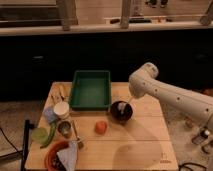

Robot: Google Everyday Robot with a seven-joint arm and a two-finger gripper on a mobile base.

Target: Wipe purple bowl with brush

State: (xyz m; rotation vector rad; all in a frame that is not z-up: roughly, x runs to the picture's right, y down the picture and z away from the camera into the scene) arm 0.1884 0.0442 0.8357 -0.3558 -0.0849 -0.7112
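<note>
The gripper sits at the right of centre in the frame, right over the purple bowl, at the end of a white arm that comes in from the right edge. Whether it is open or closed cannot be told; a thin pale stick, the brush, reaches from it down into the bowl's paler inside, so it appears to be carried there.

The bowl stands on the wooden surface, just to the right of the green tray's lower right corner. The green tray lies at the upper middle of the surface, its long side running away from the camera.

Lower and left of the bowl, near it but apart, is a small red-orange object. Further left stands a small metal cup, with a round white container above it. At the left edge a green curved object lies beside a pale green round thing. In the lower left corner a red-orange dish holds a bluish-grey cloth.
</note>
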